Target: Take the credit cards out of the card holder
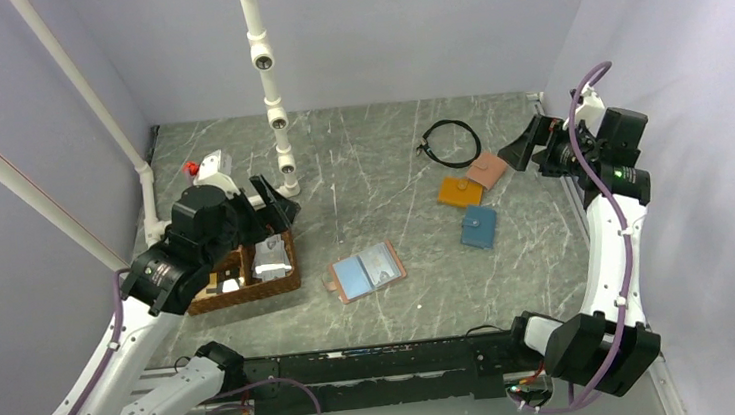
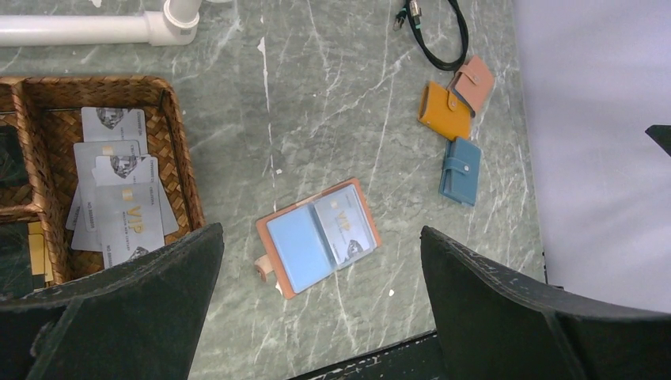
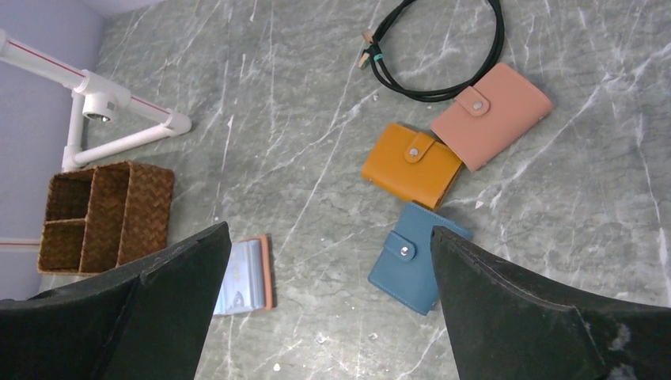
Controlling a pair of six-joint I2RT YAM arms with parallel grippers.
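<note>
The salmon-pink card holder [image 1: 367, 271] lies open on the table, light-blue pockets up, and also shows in the left wrist view [image 2: 316, 237] and the right wrist view [image 3: 245, 277]. One grey-silver credit card [image 2: 346, 226] sits in its right pocket. Several more credit cards [image 2: 119, 198] lie in the wicker basket [image 1: 250, 290]. My left gripper [image 1: 276, 207] is open and empty, raised beside the basket. My right gripper [image 1: 524, 149] is open and empty, raised at the far right, well away from the holder.
A closed pink wallet [image 1: 488, 169], an orange wallet [image 1: 460, 191] and a teal-blue wallet [image 1: 479, 226] lie at the right. A black cable loop [image 1: 450, 143] lies behind them. A white pipe stand [image 1: 268, 86] rises behind the basket.
</note>
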